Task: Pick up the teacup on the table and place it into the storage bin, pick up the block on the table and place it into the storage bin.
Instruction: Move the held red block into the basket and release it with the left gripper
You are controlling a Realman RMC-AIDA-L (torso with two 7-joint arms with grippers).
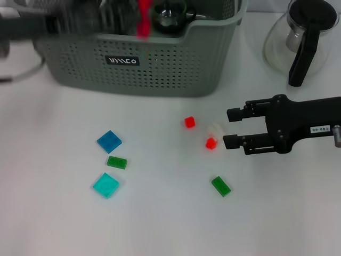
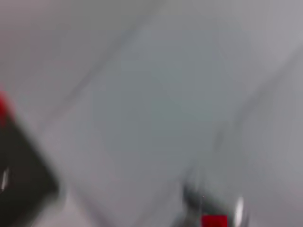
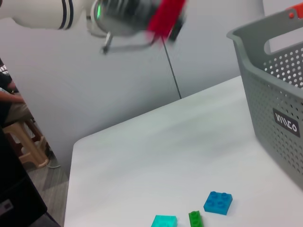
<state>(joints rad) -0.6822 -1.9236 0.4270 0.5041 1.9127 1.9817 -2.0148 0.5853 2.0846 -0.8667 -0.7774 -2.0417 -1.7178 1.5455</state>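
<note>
My left gripper [image 1: 143, 21] in front of storage bin [image 1: 144, 66] at far left, fingers clamping red block [image 1: 143, 18]; dark teacup [image 1: 169, 16] already inside; right gripper [image 1: 230, 128] fingers apart, empty, near small red blocks [image 1: 211, 143] on surface [image 1: 160, 224]

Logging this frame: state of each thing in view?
storage bin: upright, a teacup inside
left gripper: in front of the bin, carrying a red block
right gripper: open, beside small red block
glass teapot: upright, lid on
</note>
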